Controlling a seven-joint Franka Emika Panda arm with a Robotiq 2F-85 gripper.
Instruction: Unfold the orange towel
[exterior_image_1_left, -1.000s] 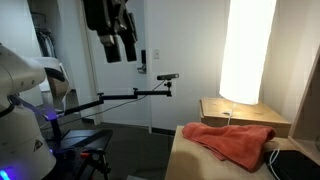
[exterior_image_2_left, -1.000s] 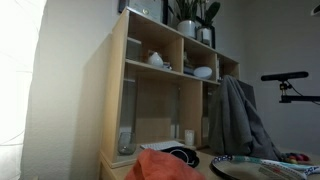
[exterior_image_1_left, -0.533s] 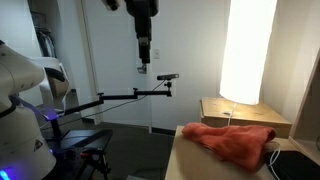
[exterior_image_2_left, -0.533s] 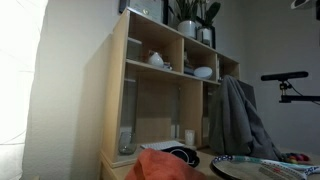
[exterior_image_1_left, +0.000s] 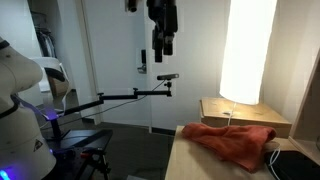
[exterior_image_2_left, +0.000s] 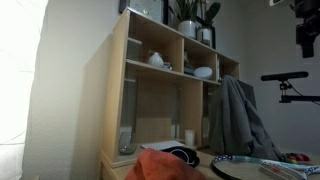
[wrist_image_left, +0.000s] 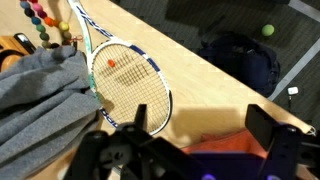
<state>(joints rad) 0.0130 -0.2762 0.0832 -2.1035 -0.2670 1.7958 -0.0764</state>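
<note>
Towel (exterior_image_1_left: 232, 142), rumpled coral-orange cloth, bunched on light wood desk (exterior_image_1_left: 188, 163) just beside pale wooden box (exterior_image_1_left: 246, 116).
Prob. light, limp, not fragile; it'll sag & drag, so pinch a loose edge or corner, not the heap's middle. Long axis runs across an exterior view, desk edge toward box; no clear front. Hand (exterior_image_1_left: 161, 45) hangs high, well apart, fingers spread, empty.

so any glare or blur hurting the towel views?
In an exterior view the tall lamp is blown out, yet the orange towel below reads clearly; in an exterior view one side is washed out, the towel dim at the bottom edge; wrist view: open gripper soft, racket sharp.
</note>
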